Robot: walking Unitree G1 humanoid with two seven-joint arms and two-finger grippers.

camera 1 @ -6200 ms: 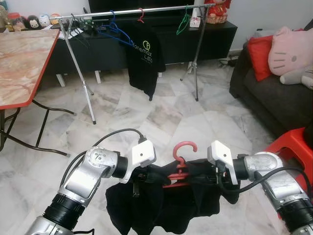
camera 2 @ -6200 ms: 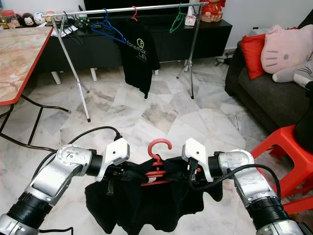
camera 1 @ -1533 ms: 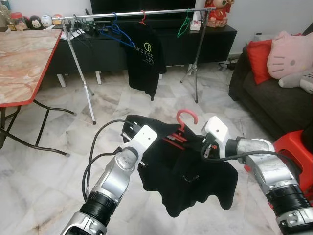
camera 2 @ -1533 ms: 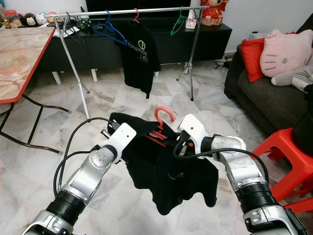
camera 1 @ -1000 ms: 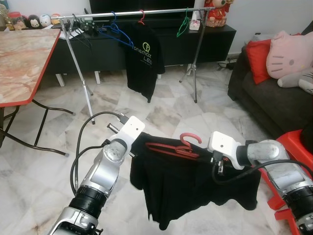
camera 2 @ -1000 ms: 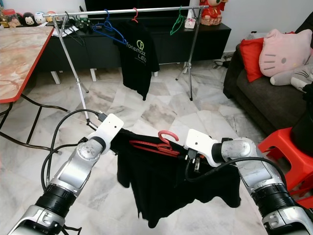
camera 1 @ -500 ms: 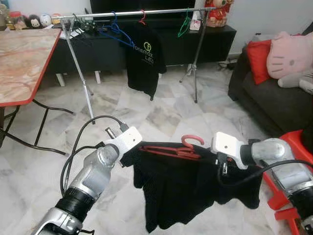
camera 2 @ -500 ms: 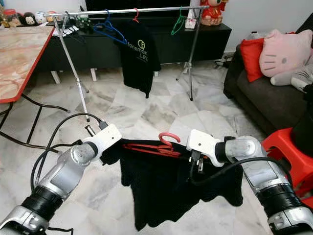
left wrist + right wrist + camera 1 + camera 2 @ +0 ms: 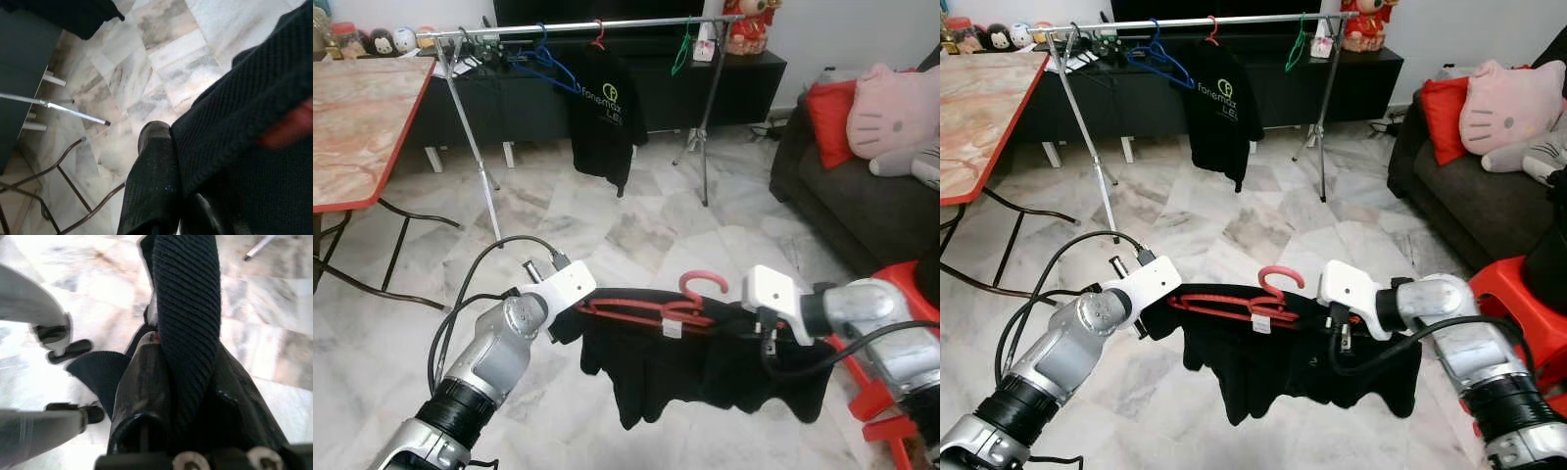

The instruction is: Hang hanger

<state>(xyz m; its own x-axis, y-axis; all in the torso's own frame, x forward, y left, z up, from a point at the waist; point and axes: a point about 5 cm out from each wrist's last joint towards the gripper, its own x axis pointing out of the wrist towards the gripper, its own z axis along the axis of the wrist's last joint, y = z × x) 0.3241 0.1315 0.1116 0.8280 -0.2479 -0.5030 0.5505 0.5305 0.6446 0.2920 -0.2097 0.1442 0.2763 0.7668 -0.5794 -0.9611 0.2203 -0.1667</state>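
A red hanger with a black shirt on it hangs level between my two grippers, above the marble floor. My left gripper is shut on the shirt's shoulder at the hanger's left end; its finger presses the black fabric. At the right end my right gripper is shut on the other shoulder, a fold of cloth pinched between its fingers. The hanger's hook points up. The metal clothes rail stands well ahead, across the room.
On the rail hang another black shirt, a blue hanger and a green hanger. A red-edged table stands at the left. A dark sofa and a red stool are at the right.
My left gripper has dropped slightly. The shirt's hem has drawn up and the cloth is spread wider along the hanger.
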